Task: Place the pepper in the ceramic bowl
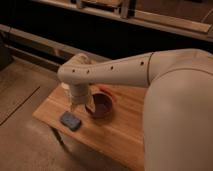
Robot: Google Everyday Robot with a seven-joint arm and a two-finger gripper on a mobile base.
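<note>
On the wooden bench (122, 131), left of centre: ceramic bowl (102, 107), round, dark reddish-brown, upright, sitting flat on the top. Just behind the bowl's far rim, on the bench surface: pepper (104, 90), seen only as a small red sliver; touching the rim or not, cannot tell. Over the bowl's left edge: end effector (83, 108), pointing straight down from the white wrist, fingers part open, well above the bowl's rim. Front-left of the bowl, near the bench's front edge: dark stubby block (70, 120), lying flat, apart from the bowl. Reaching in from the right: white arm (117, 70), a row of dark holes along its length. Beneath and left of the bench: pale floor (20, 97).
</note>
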